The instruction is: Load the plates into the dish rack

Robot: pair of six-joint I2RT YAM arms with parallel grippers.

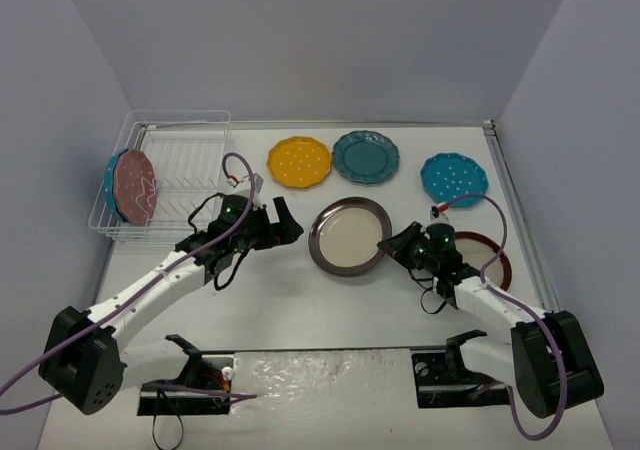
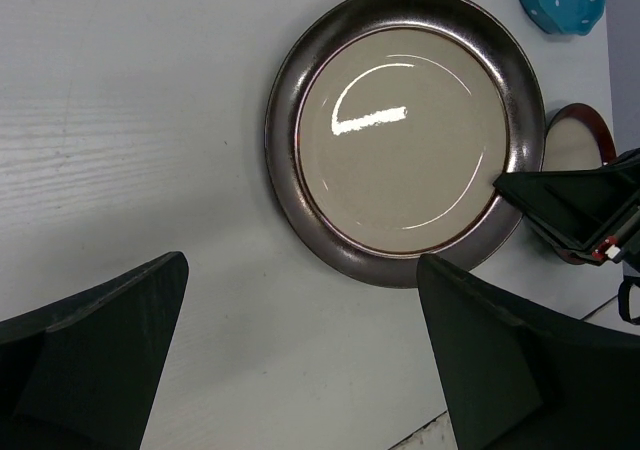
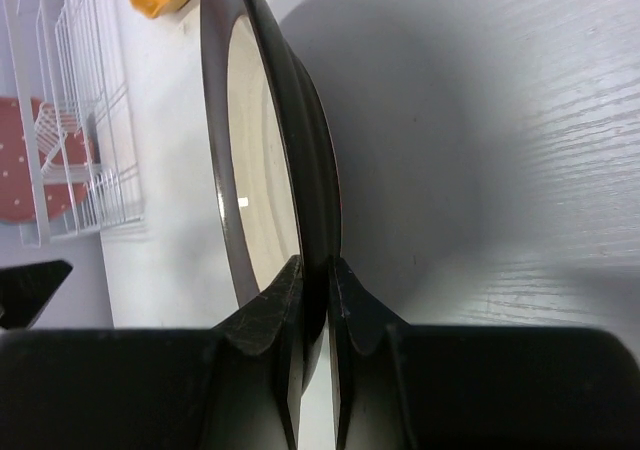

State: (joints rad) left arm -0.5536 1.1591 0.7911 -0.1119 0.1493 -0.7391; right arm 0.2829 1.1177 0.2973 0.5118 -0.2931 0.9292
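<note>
My right gripper (image 3: 315, 270) pinches the dark-rimmed plate (image 1: 349, 235), centre frame; my left gripper (image 1: 285, 222) gapes, empty. Grip deep, then carry it edge-on to the dish rack (image 1: 185, 165), upper left.

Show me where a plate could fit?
Bare table lies between left arm and right arm, nearer than the dark-rimmed plate. The dish rack's right half is free. Crowded: the back row of yellow plate, teal plate, blue plate.
</note>
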